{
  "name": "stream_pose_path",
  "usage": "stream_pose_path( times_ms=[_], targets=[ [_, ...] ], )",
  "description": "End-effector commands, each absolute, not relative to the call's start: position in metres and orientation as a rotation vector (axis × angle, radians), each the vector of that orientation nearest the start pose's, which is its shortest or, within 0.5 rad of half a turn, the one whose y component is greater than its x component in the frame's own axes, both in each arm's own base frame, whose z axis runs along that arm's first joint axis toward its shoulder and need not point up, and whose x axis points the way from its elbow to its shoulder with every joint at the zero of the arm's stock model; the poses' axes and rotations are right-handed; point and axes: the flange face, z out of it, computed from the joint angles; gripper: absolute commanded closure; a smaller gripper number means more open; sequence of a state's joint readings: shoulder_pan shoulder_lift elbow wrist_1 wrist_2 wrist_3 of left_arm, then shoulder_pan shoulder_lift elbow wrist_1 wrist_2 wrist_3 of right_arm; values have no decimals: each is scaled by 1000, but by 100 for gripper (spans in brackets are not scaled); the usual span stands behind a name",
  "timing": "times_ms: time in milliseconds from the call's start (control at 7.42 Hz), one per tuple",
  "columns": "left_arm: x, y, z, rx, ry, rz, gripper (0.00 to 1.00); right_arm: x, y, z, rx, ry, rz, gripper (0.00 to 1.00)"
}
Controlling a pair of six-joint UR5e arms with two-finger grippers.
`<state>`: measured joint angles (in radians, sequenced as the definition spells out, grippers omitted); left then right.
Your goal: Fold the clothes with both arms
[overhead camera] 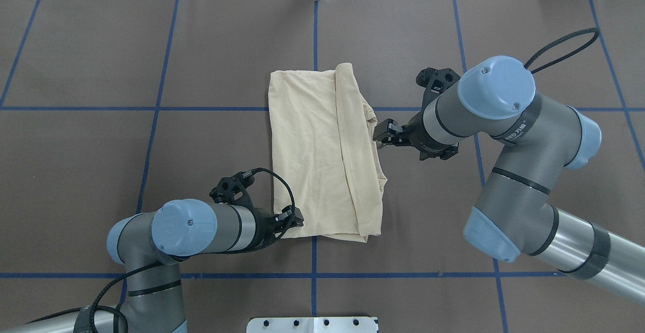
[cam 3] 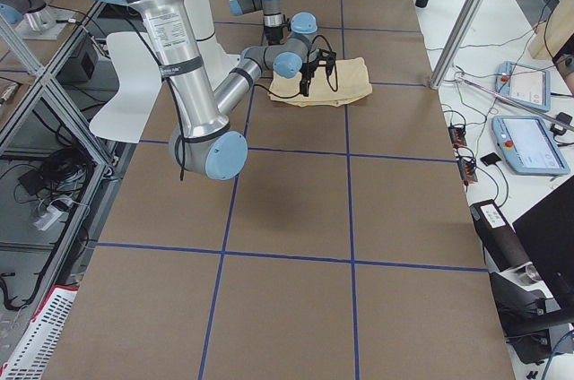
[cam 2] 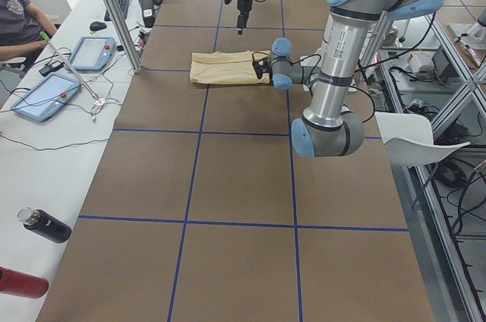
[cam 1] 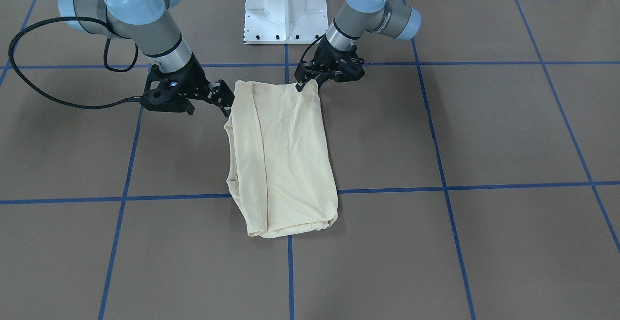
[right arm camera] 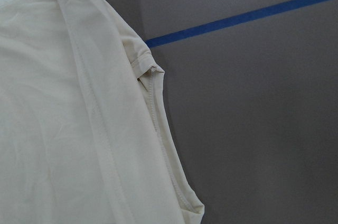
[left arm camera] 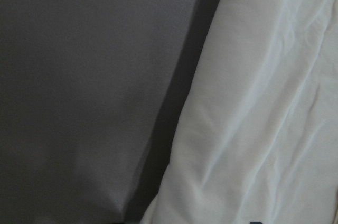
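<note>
T-shirt, left tool, right tool at edges

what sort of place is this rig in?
Probably a robotics research lab, not production: brown paper-covered table with a blue tape grid, blue-grey teach pendant tablets on the white side bench, seated operator alongside.

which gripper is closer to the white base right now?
Left. The left gripper is at the shirt's corner on the robot's side, nearest the white base; the right gripper is farther out, beside the shirt's right edge.
</note>
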<state>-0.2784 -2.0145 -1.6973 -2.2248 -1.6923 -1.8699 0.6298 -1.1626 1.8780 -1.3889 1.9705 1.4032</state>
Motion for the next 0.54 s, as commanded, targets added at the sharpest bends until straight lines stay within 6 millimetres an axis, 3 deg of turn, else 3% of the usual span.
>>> stream_pose_path(
  times_ms=[0,404],
  targets=[
    [583,-292,272,-122,1235,-425,100,-427,-428,275,1,-963,249,1],
    [583,-292,271,-120,1236,-421,100,-431,-427,283,-11,-944,268,0]
  ],
)
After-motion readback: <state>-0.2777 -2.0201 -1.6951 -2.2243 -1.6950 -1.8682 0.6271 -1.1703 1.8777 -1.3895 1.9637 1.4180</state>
